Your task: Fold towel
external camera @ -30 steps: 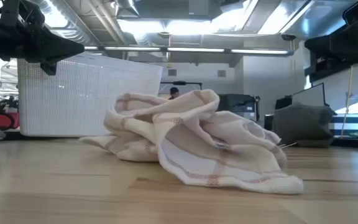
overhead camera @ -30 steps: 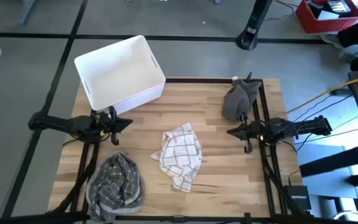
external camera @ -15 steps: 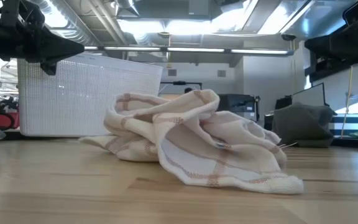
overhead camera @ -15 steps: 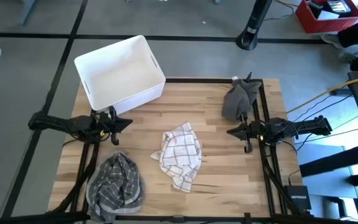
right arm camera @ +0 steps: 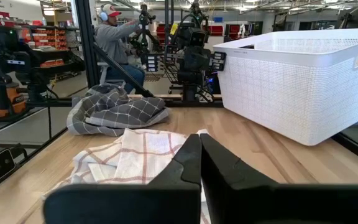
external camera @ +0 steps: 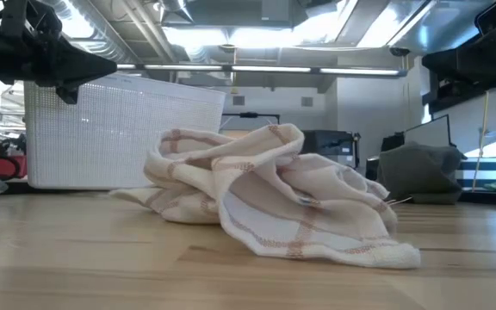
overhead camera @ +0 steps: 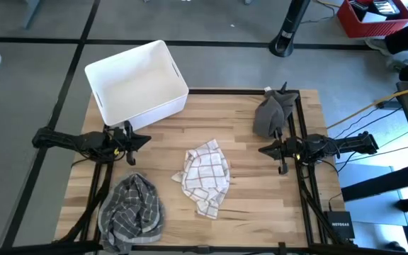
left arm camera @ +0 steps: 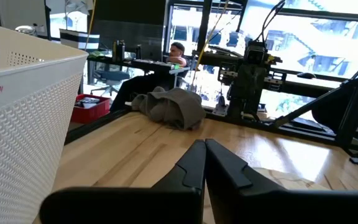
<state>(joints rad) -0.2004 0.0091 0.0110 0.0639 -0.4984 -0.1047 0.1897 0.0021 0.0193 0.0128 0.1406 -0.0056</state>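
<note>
A white towel with a thin red check lies crumpled in a heap in the middle of the wooden table; it also fills the middle of the low view and shows in the right wrist view. My left gripper hangs shut above the table's left side, pointing level toward the middle. My right gripper hangs shut above the right side, pointing back at it. Both stand clear of the towel; their fingers show in the wrist views.
A white plastic basket stands at the far left corner. A dark grey checked cloth lies bunched at the near left, a plain grey cloth at the far right. A person sits in the room beyond the table.
</note>
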